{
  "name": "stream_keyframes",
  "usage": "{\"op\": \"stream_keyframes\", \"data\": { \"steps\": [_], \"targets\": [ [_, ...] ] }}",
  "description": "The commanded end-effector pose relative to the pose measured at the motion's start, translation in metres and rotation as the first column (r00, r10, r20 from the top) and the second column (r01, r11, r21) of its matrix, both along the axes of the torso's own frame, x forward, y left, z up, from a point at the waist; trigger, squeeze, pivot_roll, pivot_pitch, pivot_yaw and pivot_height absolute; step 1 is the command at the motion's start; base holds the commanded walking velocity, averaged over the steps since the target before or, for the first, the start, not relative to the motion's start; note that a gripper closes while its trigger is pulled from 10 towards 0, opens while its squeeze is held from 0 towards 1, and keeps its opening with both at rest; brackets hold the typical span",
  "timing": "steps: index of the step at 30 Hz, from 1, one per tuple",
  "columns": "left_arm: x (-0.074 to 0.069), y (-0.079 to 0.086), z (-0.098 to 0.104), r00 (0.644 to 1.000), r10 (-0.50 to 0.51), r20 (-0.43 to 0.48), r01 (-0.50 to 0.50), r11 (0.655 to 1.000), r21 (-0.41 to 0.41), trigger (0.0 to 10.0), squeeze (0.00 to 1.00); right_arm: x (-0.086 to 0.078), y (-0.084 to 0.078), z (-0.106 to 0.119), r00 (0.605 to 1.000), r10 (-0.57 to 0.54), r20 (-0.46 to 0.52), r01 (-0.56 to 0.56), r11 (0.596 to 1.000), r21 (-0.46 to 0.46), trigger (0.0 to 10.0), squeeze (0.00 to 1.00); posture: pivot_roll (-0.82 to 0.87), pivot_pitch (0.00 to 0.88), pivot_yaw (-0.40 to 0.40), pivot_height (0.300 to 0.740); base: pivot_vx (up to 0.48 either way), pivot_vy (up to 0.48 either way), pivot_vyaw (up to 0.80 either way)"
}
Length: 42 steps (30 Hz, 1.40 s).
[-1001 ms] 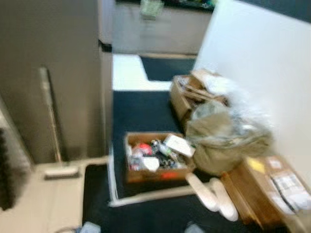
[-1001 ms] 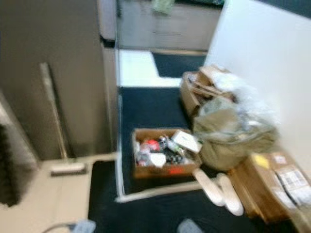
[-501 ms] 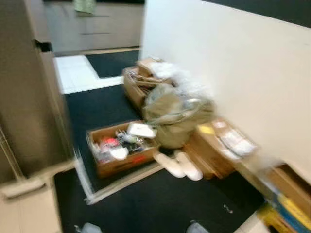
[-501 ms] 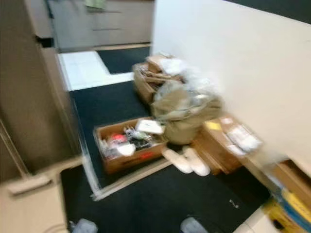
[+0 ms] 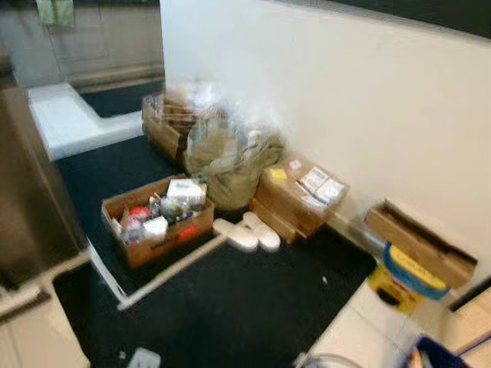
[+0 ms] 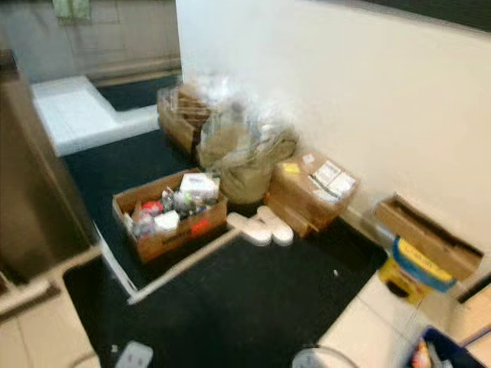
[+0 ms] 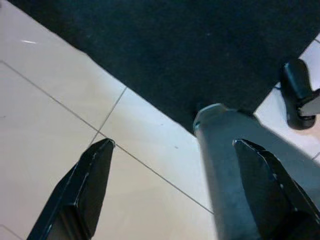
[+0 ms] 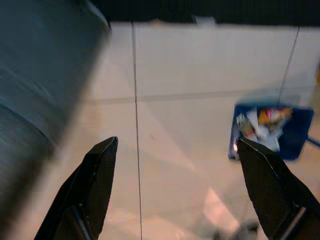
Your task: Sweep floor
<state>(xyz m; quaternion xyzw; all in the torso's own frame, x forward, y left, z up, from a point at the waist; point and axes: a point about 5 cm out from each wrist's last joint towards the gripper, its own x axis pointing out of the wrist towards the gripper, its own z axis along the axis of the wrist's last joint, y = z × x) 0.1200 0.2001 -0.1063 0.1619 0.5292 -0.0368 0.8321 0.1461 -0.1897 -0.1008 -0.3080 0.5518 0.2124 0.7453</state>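
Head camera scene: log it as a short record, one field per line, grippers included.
floor: black carpet bordered by pale tiles
wall side: white wall with clutter along its foot
open box: cardboard box full of small items, on the carpet
bag: stuffed tan bag against the wall
slippers: white pair beside the bag
other boxes: closed labelled carton; open carton above a blue and yellow thing
left gripper: open, over tile at the carpet edge
right gripper: open, over tile near a blue bin
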Motion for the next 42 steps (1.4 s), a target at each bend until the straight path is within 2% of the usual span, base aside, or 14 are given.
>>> {"op": "stream_keyframes", "data": {
  "steps": [1, 4, 16, 19, 22, 25, 29, 38, 42],
  "targets": [
    [-0.012, 0.001, -0.004, 0.999, 0.011, -0.051, -0.012, 1.000, -0.010, 10.0, 0.00, 0.002, -0.007, 0.002, 1.000, -0.002, 0.007, 0.002, 1.000, -0.021, 10.0, 0.00, 0.04, 0.000, -0.096, 0.740, 0.000, 0.000, 0.00],
    [-0.013, 0.001, -0.004, 0.998, 0.016, -0.056, -0.017, 1.000, -0.013, 10.0, 0.00, 0.002, -0.007, 0.002, 1.000, -0.002, 0.008, 0.002, 1.000, -0.020, 10.0, 0.00, 0.04, 0.000, -0.096, 0.740, 0.000, -0.136, 0.00],
    [-0.019, 0.004, -0.005, 0.997, 0.018, -0.076, -0.019, 1.000, -0.018, 10.0, 0.00, 0.004, -0.009, 0.002, 1.000, -0.013, 0.014, 0.014, 0.999, -0.033, 10.0, 0.00, 0.04, 0.000, -0.095, 0.740, 0.000, -0.480, 0.00],
    [-0.019, 0.004, -0.005, 0.997, 0.016, -0.077, -0.017, 1.000, -0.019, 10.0, 0.00, 0.005, -0.010, 0.003, 0.999, -0.027, 0.017, 0.028, 0.999, -0.031, 10.0, 0.00, 0.04, 0.000, -0.094, 0.740, 0.000, -0.480, -0.56],
    [-0.019, 0.004, -0.005, 0.997, 0.015, -0.077, -0.017, 1.000, -0.019, 10.0, 0.00, -0.008, -0.019, 0.000, 0.999, -0.041, -0.001, 0.041, 0.998, -0.049, 10.0, 0.00, 0.04, 0.000, -0.093, 0.740, 0.000, -0.480, -0.80],
    [-0.019, 0.004, -0.005, 0.997, 0.015, -0.078, -0.017, 1.000, -0.020, 10.0, 0.00, -0.013, -0.023, -0.001, 0.999, -0.050, -0.008, 0.049, 0.997, -0.054, 10.0, 0.00, 0.04, 0.000, -0.092, 0.740, 0.000, -0.480, -0.80],
    [-0.020, 0.004, -0.005, 0.997, 0.014, -0.079, -0.016, 1.000, -0.021, 10.0, 0.00, -0.015, -0.024, -0.002, 0.998, -0.057, -0.012, 0.057, 0.997, -0.057, 10.0, 0.00, 0.04, 0.000, -0.091, 0.740, 0.000, -0.480, -0.80],
    [-0.020, 0.004, -0.006, 0.997, 0.014, -0.081, -0.016, 1.000, -0.026, 10.0, 0.00, -0.019, -0.028, -0.002, 0.997, -0.072, -0.020, 0.070, 0.995, -0.067, 10.0, 0.00, 0.04, 0.000, -0.090, 0.740, 0.000, -0.160, -0.80],
    [-0.020, 0.003, -0.005, 0.997, 0.013, -0.080, -0.015, 1.000, -0.027, 10.0, 0.00, -0.016, -0.027, -0.001, 0.997, -0.074, -0.017, 0.073, 0.995, -0.065, 10.0, 0.00, 0.04, 0.000, -0.090, 0.740, 0.000, 0.000, -0.80]
  ]
}}
